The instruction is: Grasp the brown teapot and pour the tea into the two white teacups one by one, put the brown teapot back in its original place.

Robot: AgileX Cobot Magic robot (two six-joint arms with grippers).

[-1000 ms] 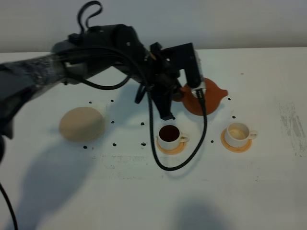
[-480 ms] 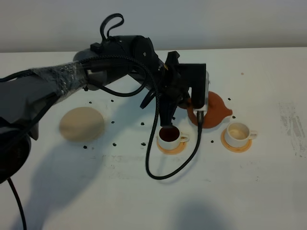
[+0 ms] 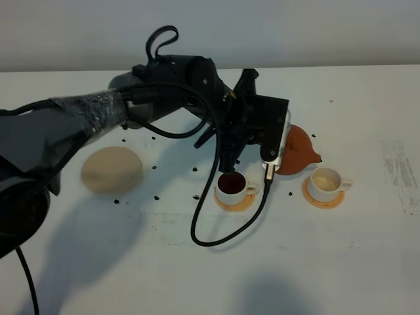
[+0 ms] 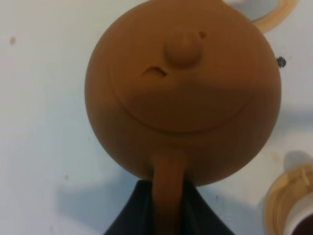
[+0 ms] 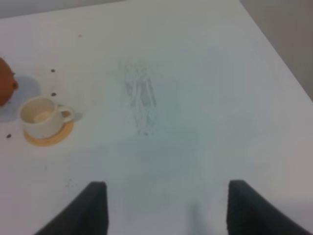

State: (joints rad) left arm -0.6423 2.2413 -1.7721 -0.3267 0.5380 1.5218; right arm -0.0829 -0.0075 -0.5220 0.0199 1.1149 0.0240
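Nearest the camera, two white teacups are set on the surface [image 3: 197, 275], each on a round orange coaster. The first teacup [image 3: 231, 184] is filled with dark tea, so the first pour is judged complete. The second teacup [image 3: 325, 183] stands to the right of the first and well apart from it. Only a pale cream interior is shown. No dark tea is seen in it, so the second pour is judged not yet done.

Just behind the cups and between them, the brown teapot [image 3: 300, 148] appears to be held clear of the surface. Its short spout is directed toward the second teacup and lies near that cup's rim. In the left wrist view the left jaws are seen closed tight on the loop handle [image 4: 167, 196].

The pot is a squat, round body of reddish-brown clay with a matt finish. The lid is seated, a small knob [image 4: 183, 46] is fitted at its centre, and a small curved mark is noted beside the knob.

Further left, the pale beige coaster [image 3: 111, 169] lies bare and well apart from the pot. The return of the pot to it is left to do. Small dark specks are scattered on the surface around it.

Behind these, the left arm [image 3: 164, 85] is extended across from the left, with a cable looped below it. In the right wrist view the right jaws are seen standing wide open over bare surface, with nothing held.
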